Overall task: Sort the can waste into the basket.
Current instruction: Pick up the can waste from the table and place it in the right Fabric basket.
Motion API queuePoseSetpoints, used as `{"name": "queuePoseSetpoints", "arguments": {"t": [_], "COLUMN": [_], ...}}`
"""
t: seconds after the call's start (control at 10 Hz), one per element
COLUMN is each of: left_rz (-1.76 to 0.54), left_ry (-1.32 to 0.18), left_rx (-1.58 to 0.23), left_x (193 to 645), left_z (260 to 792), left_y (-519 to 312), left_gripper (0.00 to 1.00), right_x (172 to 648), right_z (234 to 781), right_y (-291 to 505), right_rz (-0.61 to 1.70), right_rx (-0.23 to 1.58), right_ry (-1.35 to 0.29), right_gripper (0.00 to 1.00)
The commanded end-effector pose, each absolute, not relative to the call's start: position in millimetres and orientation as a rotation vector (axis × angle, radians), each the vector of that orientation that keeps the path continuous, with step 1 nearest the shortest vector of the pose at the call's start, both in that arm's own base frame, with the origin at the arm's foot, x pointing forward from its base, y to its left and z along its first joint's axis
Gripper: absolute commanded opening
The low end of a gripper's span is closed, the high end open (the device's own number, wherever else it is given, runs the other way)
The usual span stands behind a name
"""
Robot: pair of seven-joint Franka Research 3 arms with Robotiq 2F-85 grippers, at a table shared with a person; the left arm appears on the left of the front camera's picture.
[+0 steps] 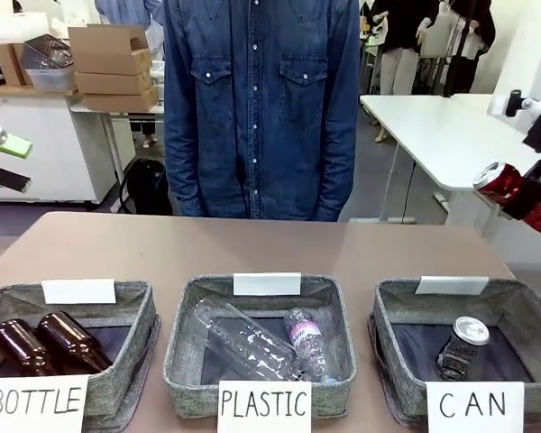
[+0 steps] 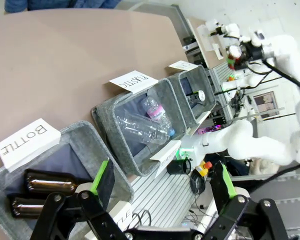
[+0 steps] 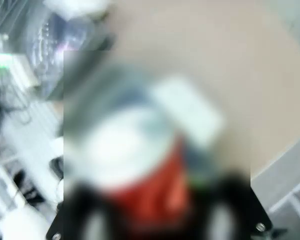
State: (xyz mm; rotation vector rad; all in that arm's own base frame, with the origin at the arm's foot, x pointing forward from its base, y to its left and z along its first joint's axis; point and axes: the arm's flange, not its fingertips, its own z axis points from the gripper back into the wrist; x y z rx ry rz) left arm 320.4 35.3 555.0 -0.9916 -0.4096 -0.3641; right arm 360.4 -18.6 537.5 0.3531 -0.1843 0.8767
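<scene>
Bright even indoor light — right wrist view heavily blurred, others sharp.

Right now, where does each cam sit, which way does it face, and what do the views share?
Front: fixed between the arms, facing the person across the table; right gripper holds the red can above the CAN basket.
Left wrist: over the near left edge, looking along the baskets; open left gripper at bottom.
Right wrist: blurred, red can close up.
Shared: front and left wrist both show the dark can in the CAN basket.
</scene>
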Motion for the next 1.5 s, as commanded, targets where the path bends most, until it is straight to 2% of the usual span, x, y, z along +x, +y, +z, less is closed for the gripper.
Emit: {"name": "queuePoseSetpoints", "arguments": {"t": [0.0, 0.2, 0.7, 0.8, 0.9, 1.0, 1.1, 1.3, 1.4], "left_rz": [-0.382, -0.382, -0.382, -0.382, -0.382, -0.382, -0.382, -0.382, -0.382], "left_ry": [-0.409, -0.409, -0.409, -0.409, -0.409, -0.409, -0.409, -0.409, -0.409], "left_rx": [-0.985, -0.985, -0.985, -0.985, -0.985, -0.985, -0.985, -0.985, -0.985], "left_x": [319, 319, 319, 319, 319, 319, 319, 319, 319], "left_z": [556, 556, 556, 556, 556, 556, 556, 556, 556], "left_y": [38, 38, 38, 38, 38, 38, 38, 38, 38], "left_gripper": [1.00, 1.00, 1.00, 1.00, 1.00, 1.00, 1.00, 1.00, 1.00], "right_x": [335, 319, 308, 308, 309, 308, 309, 314, 315], "right_z": [534, 518, 489, 486, 484, 484, 485, 483, 483], "right_y": [2, 18, 17, 17, 18, 17, 16, 14, 14], "right_rz": [1.241, 1.334, 1.321, 1.324, 1.326, 1.326, 1.320, 1.278, 1.280], "right_rx": [0.464, 0.401, 0.403, 0.420, 0.411, 0.407, 0.404, 0.420, 0.424], "right_ry": [-0.117, -0.105, -0.125, -0.117, -0.113, -0.118, -0.130, -0.125, -0.126], "right_gripper": [0.04, 0.04, 0.04, 0.28, 0.59, 0.84, 1.00, 1.00, 0.93]}}
